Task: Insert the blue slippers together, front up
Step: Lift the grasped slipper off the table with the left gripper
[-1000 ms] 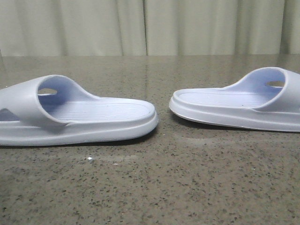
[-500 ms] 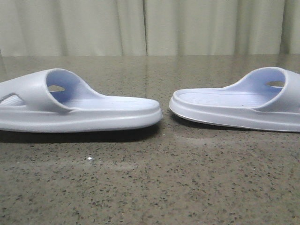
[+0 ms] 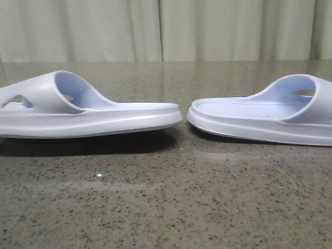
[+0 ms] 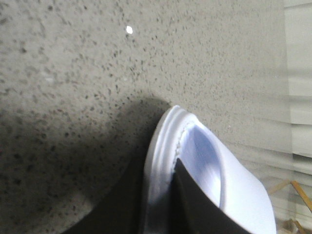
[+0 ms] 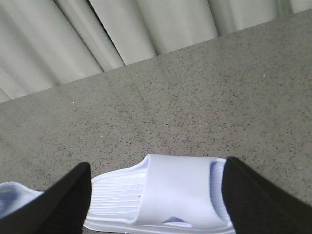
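Observation:
Two pale blue slippers lie heel to heel across the speckled table. The left slipper [image 3: 93, 116] hangs level just above the tabletop and casts a dark shadow under its sole. In the left wrist view my left gripper [image 4: 158, 168] is shut on that slipper's [image 4: 163, 141] sole rim, one finger under it and one on the footbed. The right slipper [image 3: 249, 122] rests flat on the table. My right gripper [image 5: 157, 163] hovers open over this slipper [image 5: 180, 190], its fingers wide on either side of the strap and not touching it. Neither gripper shows in the front view.
A pleated pale curtain [image 3: 166, 28] hangs behind the table's far edge. A small white speck [image 3: 99, 176] lies on the stone top in front of the left slipper. The heel of the left slipper [image 5: 12, 195] shows at the edge of the right wrist view.
The left slipper has risen off the table, levelled out and moved slightly right toward the other heel; its shadow has grown. The right slipper has not moved.

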`<act>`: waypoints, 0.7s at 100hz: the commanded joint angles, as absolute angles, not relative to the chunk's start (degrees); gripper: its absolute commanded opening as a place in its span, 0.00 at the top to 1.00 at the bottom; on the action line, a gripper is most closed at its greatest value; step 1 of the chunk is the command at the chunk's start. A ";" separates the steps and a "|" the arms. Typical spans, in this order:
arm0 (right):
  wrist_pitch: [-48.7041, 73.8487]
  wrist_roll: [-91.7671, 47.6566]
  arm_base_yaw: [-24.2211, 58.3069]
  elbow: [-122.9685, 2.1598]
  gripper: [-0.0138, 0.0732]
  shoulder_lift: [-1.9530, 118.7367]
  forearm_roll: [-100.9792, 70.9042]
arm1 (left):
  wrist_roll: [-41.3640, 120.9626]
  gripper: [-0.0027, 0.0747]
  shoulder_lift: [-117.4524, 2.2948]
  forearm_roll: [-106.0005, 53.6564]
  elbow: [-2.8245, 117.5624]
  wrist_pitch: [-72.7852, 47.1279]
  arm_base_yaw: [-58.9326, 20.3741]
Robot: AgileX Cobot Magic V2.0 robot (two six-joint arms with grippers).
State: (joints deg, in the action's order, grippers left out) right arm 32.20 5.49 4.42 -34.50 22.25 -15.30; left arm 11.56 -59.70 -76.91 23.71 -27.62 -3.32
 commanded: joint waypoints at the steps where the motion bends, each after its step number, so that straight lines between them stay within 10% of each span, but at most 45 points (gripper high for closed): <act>1: 27.42 5.28 4.41 -36.48 0.29 23.11 -15.80 | 13.33 0.94 -59.32 -80.69 25.00 -30.42 -3.63; 70: 26.91 5.28 4.41 -36.48 0.29 23.51 -15.80 | 16.74 0.94 -42.92 -90.89 25.00 -32.74 -3.63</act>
